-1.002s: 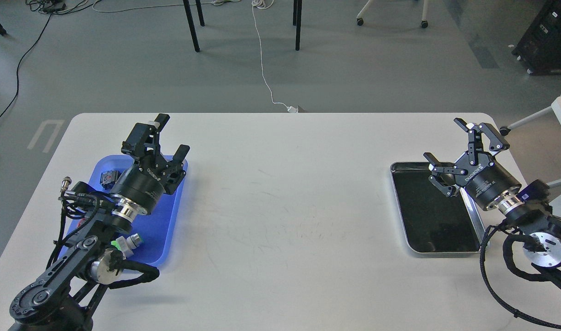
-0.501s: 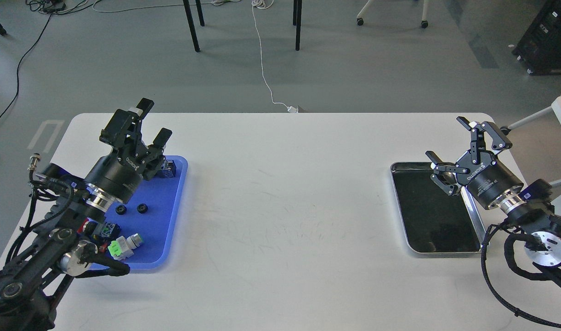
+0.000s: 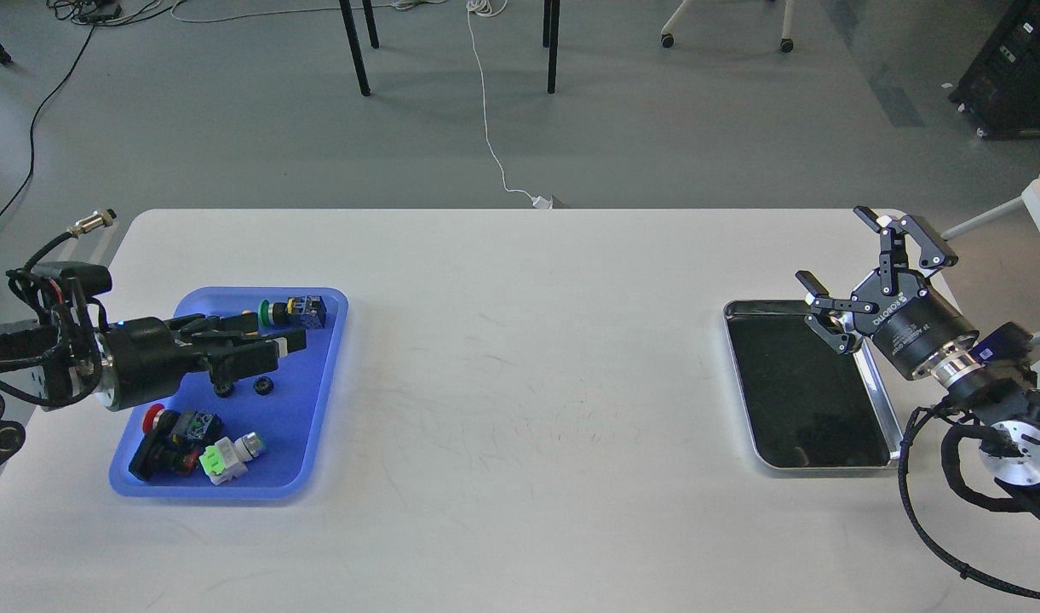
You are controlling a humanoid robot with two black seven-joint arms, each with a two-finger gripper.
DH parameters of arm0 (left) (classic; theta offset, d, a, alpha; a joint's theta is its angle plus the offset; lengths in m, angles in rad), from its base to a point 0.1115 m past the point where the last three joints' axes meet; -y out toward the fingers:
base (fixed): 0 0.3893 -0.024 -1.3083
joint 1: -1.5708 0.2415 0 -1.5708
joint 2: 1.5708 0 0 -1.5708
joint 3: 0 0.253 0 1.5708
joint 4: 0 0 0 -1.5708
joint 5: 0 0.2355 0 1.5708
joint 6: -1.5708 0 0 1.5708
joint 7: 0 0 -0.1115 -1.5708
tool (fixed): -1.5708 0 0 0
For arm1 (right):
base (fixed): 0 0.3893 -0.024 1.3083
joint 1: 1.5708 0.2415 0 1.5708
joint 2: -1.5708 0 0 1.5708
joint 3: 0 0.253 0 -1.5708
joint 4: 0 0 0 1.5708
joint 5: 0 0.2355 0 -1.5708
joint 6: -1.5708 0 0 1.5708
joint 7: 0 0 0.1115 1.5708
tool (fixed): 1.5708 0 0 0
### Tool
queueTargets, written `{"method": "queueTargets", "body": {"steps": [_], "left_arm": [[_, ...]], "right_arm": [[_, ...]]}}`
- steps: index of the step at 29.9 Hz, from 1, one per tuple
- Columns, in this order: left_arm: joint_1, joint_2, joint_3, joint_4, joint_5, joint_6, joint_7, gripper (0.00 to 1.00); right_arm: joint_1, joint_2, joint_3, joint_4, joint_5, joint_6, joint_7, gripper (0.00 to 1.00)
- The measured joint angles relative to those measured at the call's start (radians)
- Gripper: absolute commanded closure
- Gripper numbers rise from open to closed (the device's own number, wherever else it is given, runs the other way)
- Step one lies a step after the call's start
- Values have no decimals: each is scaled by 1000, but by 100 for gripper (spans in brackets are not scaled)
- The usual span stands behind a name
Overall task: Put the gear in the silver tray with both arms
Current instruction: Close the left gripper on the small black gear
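Two small black gears [image 3: 243, 387] lie in the blue tray [image 3: 311, 426] near the table's left edge, beneath my left gripper [image 3: 272, 340]; I cannot tell its jaw state. My right gripper [image 3: 860, 272], jaws spread, hangs over the silver tray [image 3: 805, 396] by the right edge.

Head view: my left end effector [image 3: 260, 345] lies low over the blue tray [image 3: 315, 426], fingers near two small black gears [image 3: 262, 386]. Right end effector [image 3: 860, 268], fingers spread, hovers beside the silver tray [image 3: 805, 400] on the desk [image 3: 528, 358].

Silver tray [image 3: 807, 400] lies flat at the table's right — dark mirror bottom bare; two small black gears [image 3: 262, 386] sit in the blue tray [image 3: 315, 426].
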Motion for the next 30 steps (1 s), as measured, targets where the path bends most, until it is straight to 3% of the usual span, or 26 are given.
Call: {"method": "queueTargets", "body": {"steps": [10, 16, 30], "left_arm": [[-121, -8, 174, 94, 266, 9, 0, 7], [-221, -54, 292, 218, 277, 11, 1, 31], [-253, -111, 363, 327, 277, 12, 0, 31]], "right_arm": [[-2, -11, -3, -1, -3, 0, 0, 1], [-2, -12, -2, 1, -4, 0, 0, 1], [-3, -12, 0, 4, -4, 0, 0, 1]]}}
